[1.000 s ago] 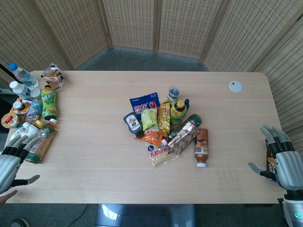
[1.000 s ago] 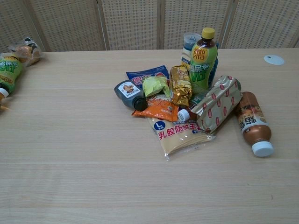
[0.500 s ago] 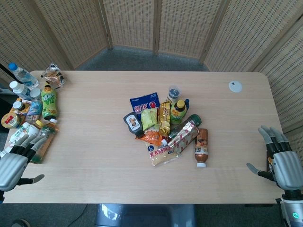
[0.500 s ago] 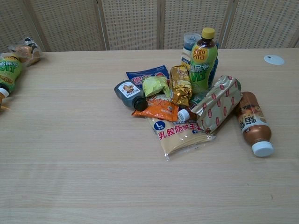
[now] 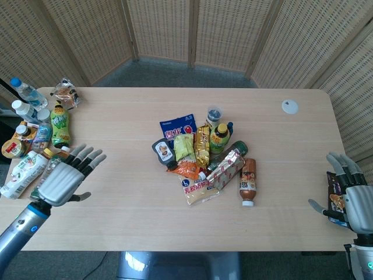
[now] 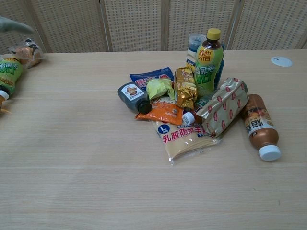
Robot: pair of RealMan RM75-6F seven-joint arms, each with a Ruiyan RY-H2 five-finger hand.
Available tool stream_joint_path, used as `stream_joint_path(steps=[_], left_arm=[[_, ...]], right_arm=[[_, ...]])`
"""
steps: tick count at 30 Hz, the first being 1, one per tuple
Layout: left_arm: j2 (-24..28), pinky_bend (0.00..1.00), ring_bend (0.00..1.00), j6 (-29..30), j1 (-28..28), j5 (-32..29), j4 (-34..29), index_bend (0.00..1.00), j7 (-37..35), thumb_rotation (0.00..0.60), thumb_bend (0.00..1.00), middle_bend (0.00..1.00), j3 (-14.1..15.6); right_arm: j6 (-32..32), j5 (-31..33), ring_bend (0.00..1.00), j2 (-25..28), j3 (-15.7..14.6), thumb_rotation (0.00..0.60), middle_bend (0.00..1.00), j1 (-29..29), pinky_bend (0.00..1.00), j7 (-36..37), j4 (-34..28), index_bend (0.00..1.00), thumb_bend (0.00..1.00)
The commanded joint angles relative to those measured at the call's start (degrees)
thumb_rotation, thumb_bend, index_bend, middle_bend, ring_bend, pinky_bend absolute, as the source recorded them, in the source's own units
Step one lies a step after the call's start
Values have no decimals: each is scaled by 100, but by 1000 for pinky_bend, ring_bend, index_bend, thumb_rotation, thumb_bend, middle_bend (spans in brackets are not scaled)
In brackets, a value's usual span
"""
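My left hand (image 5: pixel 65 178) hovers open over the left part of the table (image 5: pixel 116 192), fingers spread, holding nothing, beside a row of bottles (image 5: pixel 42 137) at the left edge. A blurred fingertip (image 6: pixel 14 25) shows at the chest view's top left. My right hand (image 5: pixel 355 198) is open past the table's right edge, fingers apart, with a dark snack packet (image 5: pixel 336 195) showing behind it. A heap of snack packs (image 5: pixel 201 160) and drinks lies at the table's centre: a yellow-capped green bottle (image 6: pixel 207 60), a brown bottle (image 6: pixel 259 125) on its side, a gold striped pack (image 6: pixel 225 105).
A white round disc (image 5: pixel 289 106) lies at the far right of the table. A clear bag of buns (image 5: pixel 65 93) sits at the far left corner. Woven screens (image 5: pixel 192 29) stand behind the table.
My left hand has swung up and rightwards from below the table's left edge to over the tabletop. My right hand has shifted slightly right and stays open.
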Motion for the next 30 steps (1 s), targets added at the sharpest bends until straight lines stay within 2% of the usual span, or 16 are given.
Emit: stream_joint_path(steps=[1, 12, 18, 23, 30], left_arm=[[-597, 0, 0, -619, -575, -332, 388, 0, 434, 600, 0, 0, -330], [-2519, 0, 0, -1970, -1929, -1601, 1754, 0, 1937, 600, 0, 0, -912], [-3483, 0, 0, -2357, -2454, -2240, 2760, 0, 2487, 600, 0, 0, -1005], [-4120, 0, 0, -2541, -2804, -2546, 3672, 4, 2677, 600, 0, 0, -1018], [-4716, 0, 0, -2600, -3080, -2644, 4581, 32, 2337, 600, 0, 0, -980]], right_arm=[[-26, 29, 0, 8, 6, 600, 0, 4, 0, 35, 15, 0, 0], [-293, 381, 0, 14, 109, 600, 0, 79, 0, 403, 178, 0, 0], [-459, 597, 0, 26, 145, 600, 0, 94, 0, 625, 298, 0, 0], [-560, 761, 0, 26, 198, 600, 0, 104, 0, 759, 384, 0, 0], [-665, 940, 0, 21, 258, 600, 0, 104, 0, 877, 504, 0, 0]])
